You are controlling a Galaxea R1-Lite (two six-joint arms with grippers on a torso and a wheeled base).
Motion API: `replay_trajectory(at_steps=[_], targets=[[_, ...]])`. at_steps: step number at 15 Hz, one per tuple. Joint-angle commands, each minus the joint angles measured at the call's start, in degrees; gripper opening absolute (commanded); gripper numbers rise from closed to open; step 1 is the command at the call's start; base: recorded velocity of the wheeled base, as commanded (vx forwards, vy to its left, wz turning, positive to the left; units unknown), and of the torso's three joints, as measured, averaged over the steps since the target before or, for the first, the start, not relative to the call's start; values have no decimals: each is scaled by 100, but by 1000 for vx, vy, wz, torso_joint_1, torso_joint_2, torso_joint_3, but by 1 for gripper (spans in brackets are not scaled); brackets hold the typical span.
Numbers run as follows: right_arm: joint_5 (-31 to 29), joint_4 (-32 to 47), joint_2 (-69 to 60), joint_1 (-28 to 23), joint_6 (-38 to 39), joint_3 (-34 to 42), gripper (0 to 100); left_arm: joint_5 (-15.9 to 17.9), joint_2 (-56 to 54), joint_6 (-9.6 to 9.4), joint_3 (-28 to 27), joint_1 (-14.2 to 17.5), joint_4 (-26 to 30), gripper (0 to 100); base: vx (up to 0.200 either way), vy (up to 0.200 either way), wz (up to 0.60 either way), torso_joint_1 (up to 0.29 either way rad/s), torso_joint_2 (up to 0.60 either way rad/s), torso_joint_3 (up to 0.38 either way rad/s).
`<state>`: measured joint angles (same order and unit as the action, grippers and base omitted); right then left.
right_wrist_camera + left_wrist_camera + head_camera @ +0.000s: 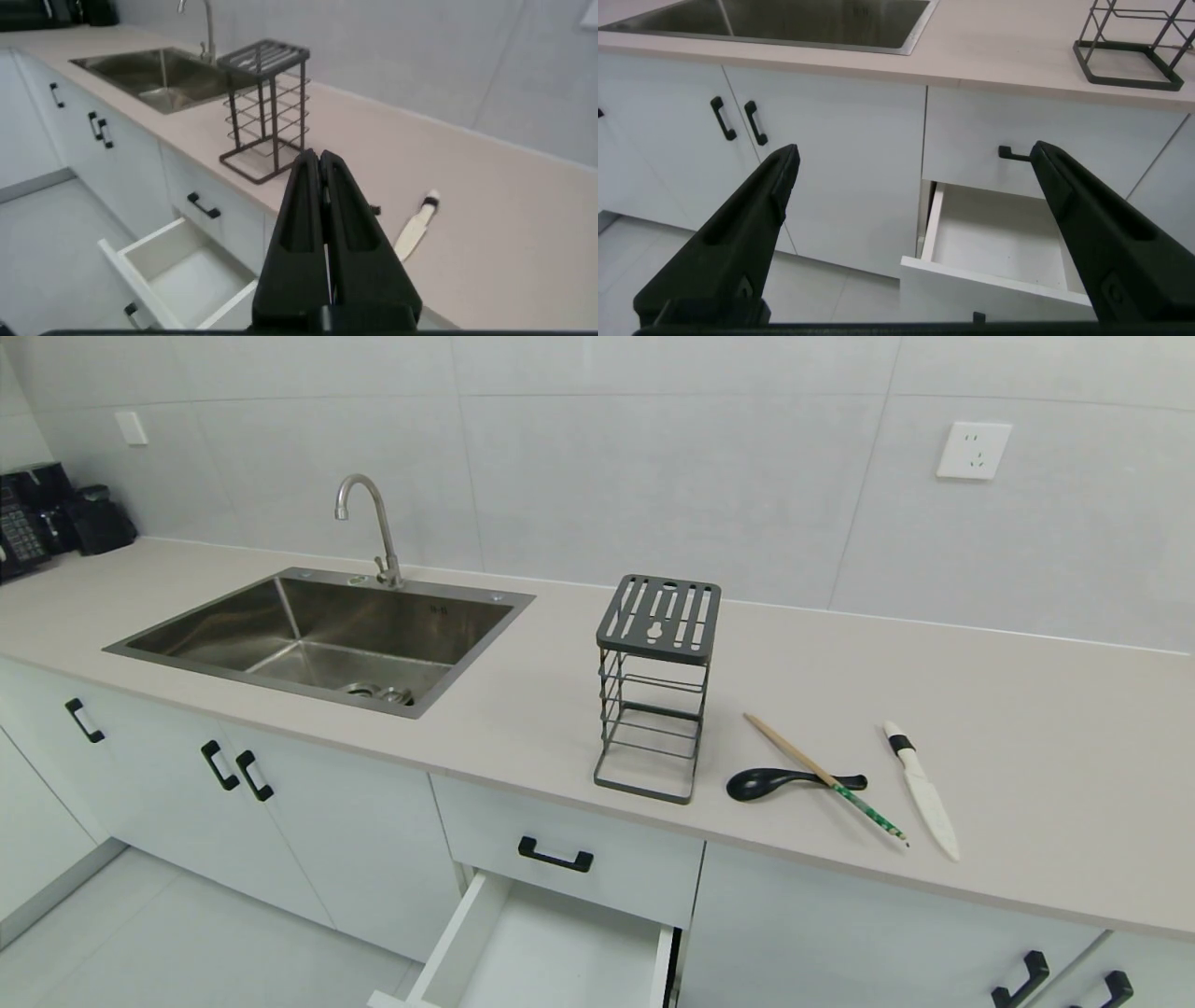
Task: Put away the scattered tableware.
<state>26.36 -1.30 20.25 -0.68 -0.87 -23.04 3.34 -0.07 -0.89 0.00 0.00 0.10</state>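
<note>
Left gripper (917, 154) fingers stand apart; right gripper (320, 163) fingers together. Spoon (758, 784), chopstick (794, 751) and knife (920, 789) lie at the rack's (656, 686) four o'clock.

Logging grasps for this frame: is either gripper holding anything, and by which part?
Nothing is held. Left gripper open and empty, right gripper shut on nothing; spoon, chopstick and knife lie on the counter.
</note>
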Motion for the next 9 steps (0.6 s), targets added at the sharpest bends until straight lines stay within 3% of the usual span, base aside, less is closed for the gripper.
replay_trajectory(at_steps=[1, 6, 9], targets=[[63, -10, 1130, 332, -19, -87, 0, 0, 7, -8, 0, 0, -1, 100, 0, 0, 0, 0, 0, 0], [19, -10, 2317, 842, -792, -139, 0, 0, 7, 1, 0, 0, -1, 100, 0, 0, 0, 0, 0, 0], [-289, -19, 3380, 1404, -1047, -359, 0, 9, 7, 1, 0, 0, -1, 100, 0, 0, 0, 0, 0, 0]])
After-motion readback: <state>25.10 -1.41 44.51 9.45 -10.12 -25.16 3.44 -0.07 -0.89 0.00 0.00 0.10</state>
